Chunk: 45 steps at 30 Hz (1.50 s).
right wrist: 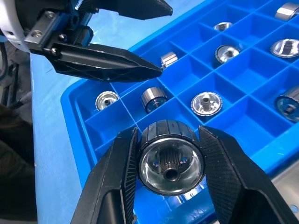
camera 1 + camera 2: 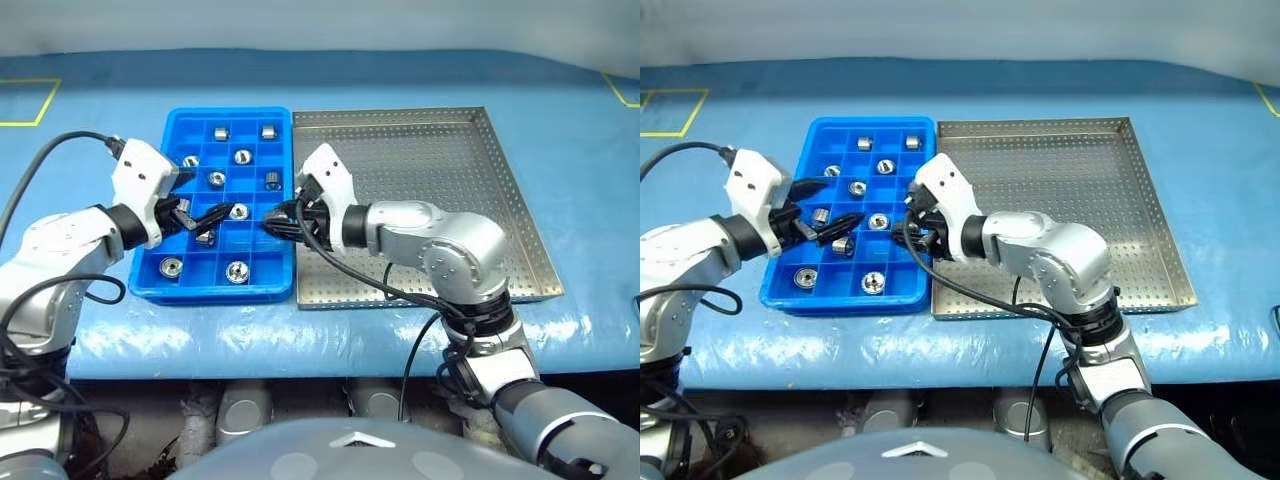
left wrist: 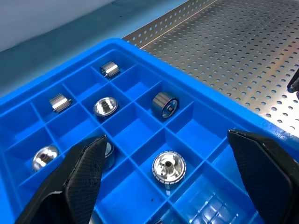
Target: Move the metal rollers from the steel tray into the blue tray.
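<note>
Blue tray (image 2: 150, 283): rectangular plastic tray with a grid of square compartments, lying on the blue-covered table (image 2: 560, 170), its long side touching or just beside the steel tray (image 2: 520, 190). Steel tray: square, perforated floor, low rim; its visible floor shows no rollers, though the right arm covers part of it. Metal rollers (image 2: 237, 271): about ten shiny pieces sit singly in separate compartments of the blue tray, some upright with the central hole facing up, some lying on their sides. One further held roller (image 1: 170, 161): clamped between the two black fingers of the right gripper (image 1: 170, 163), pinched at its ribbed outer wall on both sides, its open end with the dark hole facing the wrist camera; it hangs above the blue tray's compartments near the edge that faces the steel tray. Left gripper (image 3: 168, 177): jaws spread wide and holding nothing, poised over the blue tray from its outer side; an upright roller (image 3: 169, 167) lies in the compartment below the gap between its fingers, touching neither. The two grippers' fingertips point towards each other over the tray, near but apart.
</note>
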Each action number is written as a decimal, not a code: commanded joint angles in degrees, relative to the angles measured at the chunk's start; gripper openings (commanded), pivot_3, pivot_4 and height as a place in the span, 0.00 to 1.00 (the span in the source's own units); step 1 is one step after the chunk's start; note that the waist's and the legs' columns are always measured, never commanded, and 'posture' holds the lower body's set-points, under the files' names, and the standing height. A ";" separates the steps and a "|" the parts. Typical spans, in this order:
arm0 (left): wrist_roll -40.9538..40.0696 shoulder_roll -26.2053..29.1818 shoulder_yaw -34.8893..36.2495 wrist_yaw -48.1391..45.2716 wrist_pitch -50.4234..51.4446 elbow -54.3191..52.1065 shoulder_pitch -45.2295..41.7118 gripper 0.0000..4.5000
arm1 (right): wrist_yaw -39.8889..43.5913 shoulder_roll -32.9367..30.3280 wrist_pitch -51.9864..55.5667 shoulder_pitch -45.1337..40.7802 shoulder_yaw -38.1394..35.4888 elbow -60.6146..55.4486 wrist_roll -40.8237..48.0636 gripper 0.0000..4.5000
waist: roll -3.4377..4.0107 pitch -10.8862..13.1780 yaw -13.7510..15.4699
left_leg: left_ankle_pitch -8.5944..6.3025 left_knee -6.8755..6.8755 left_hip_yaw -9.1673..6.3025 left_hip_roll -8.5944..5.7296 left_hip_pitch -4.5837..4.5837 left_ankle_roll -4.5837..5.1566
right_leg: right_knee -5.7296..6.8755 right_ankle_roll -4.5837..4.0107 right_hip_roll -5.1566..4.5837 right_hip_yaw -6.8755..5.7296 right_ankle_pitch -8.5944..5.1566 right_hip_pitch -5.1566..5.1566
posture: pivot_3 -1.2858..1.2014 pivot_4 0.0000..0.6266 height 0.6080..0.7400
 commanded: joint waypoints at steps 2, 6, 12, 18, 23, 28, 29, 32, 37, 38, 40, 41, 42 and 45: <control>-0.81 -1.15 1.46 1.64 0.40 -4.16 0.64 1.00 | 2.84 0.17 -5.57 -2.82 2.13 5.89 -3.50 0.38 | 0.00 0.00 0.79 | 0.01 0.00 -0.02 0.01 0.01 -0.02 | 0.01 0.00 0.01 -0.04 0.00 0.00 | 0.58 0.24 1.00; -1.24 -2.47 0.58 2.71 0.95 -5.04 0.36 1.00 | 3.91 0.74 -7.19 -4.00 2.34 10.03 -5.34 0.46 | 0.00 0.00 1.37 | 0.02 -0.01 -0.07 0.02 0.03 -0.04 | 0.04 -0.01 0.02 -0.09 0.00 0.00 | 0.58 0.24 1.00; -1.73 -4.15 -1.82 2.69 1.22 -5.14 -1.28 1.00 | 3.32 1.04 -8.70 -3.56 0.36 7.84 -6.94 0.73 | 0.00 0.00 1.62 | 0.03 -0.04 -0.16 0.02 0.01 -0.04 | 0.06 -0.14 0.02 -0.18 0.02 0.00 | 0.57 0.24 1.00; -0.36 -9.51 -9.16 1.42 -4.84 -3.42 -4.79 1.00 | 3.50 -6.37 -10.54 2.87 -6.41 -2.16 -7.09 0.73 | -0.02 -0.02 2.09 | 0.03 -0.03 -0.25 -0.04 -0.01 -0.05 | -0.01 -0.14 -0.04 -0.27 0.01 0.11 | 0.55 0.24 1.00; 3.73 -14.07 -17.09 -0.71 -11.07 2.34 -7.14 1.00 | 1.57 -12.74 -15.18 12.55 -16.16 -6.26 -8.65 0.81 | 0.00 -0.03 1.45 | 0.03 0.00 -0.24 -0.12 -0.01 -0.05 | -0.16 -0.12 -0.12 -0.28 0.03 0.21 | 0.52 0.24 1.00; 5.47 -16.74 -21.37 -3.69 -14.10 7.72 -9.23 1.00 | 1.83 -15.93 -17.29 19.93 -21.23 -8.45 -8.37 0.99 | 0.07 -0.05 -0.56 | 0.03 -0.04 -0.25 -0.05 0.03 -0.04 | -0.10 -0.08 -0.01 -0.25 -0.01 0.19 | 0.49 0.24 1.00; 5.66 -17.34 -21.69 -4.28 -14.94 8.76 -9.56 1.00 | 1.67 -15.94 -17.90 20.79 -22.19 -9.03 -8.14 0.99 | 0.07 -0.05 -1.15 | 0.03 -0.03 -0.26 -0.05 0.04 -0.04 | -0.07 -0.07 -0.01 -0.25 -0.02 0.19 | 0.49 0.24 1.00; 6.22 -18.34 -22.47 -5.82 -16.88 11.37 -10.33 1.00 | 2.93 -16.95 -19.28 22.68 -23.49 -10.81 -7.43 0.99 | 0.08 -0.05 -2.32 | 0.03 0.07 -0.22 -0.05 0.04 -0.04 | 0.02 -0.05 0.00 -0.20 -0.03 0.18 | 0.48 0.24 1.00; 7.45 -19.08 -22.62 -7.10 -18.51 13.55 -10.64 1.00 | 2.61 -16.66 -19.51 23.06 -24.17 -11.28 -6.35 0.99 | 0.08 -0.05 -3.01 | 0.03 0.24 -0.21 -0.05 0.07 -0.04 | 0.11 0.00 0.02 -0.16 -0.01 0.23 | 0.48 0.24 1.00; 7.60 -19.12 -22.54 -7.21 -18.66 13.66 -10.61 1.00 | 2.58 -16.72 -19.59 23.01 -23.99 -11.16 -6.42 0.99 | 0.08 -0.05 -3.01 | 0.03 0.26 -0.21 -0.05 0.06 -0.04 | 0.12 0.01 0.02 -0.16 0.00 0.23 | 0.48 0.24 1.00; 8.03 -19.11 -22.31 -7.27 -18.89 13.63 -10.34 1.00 | 2.67 -16.84 -19.98 22.92 -23.71 -10.62 -6.60 0.99 | 0.08 -0.05 -2.95 | 0.03 0.28 -0.21 -0.06 0.05 -0.04 | 0.12 0.02 0.01 -0.16 0.01 0.23 | 0.48 0.24 1.00; 8.15 -19.11 -22.23 -7.27 -18.94 13.56 -10.22 1.00 | 2.75 -16.90 -20.25 22.86 -23.61 -10.21 -6.72 0.99 | 0.08 -0.05 -2.93 | 0.03 0.28 -0.21 -0.07 0.05 -0.04 | 0.12 0.03 0.01 -0.15 0.01 0.23 | 0.48 0.24 1.00; 8.21 -19.09 -22.15 -7.24 -18.92 13.43 -10.05 1.00 | 2.78 -16.86 -20.53 22.75 -23.46 -9.71 -6.89 0.99 | 0.08 -0.05 -2.91 | 0.03 0.28 -0.21 -0.06 0.04 -0.04 | 0.12 0.03 0.01 -0.15 0.01 0.23 | 0.49 0.24 1.00; 8.42 -19.08 -22.05 -7.11 -18.85 13.03 -9.68 1.00 | 2.70 -16.57 -20.89 22.40 -22.73 -9.15 -7.13 0.99 | 0.08 -0.05 -2.87 | 0.03 0.26 -0.21 -0.07 0.04 -0.04 | 0.12 0.02 0.01 -0.15 0.00 0.23 | 0.49 0.24 1.00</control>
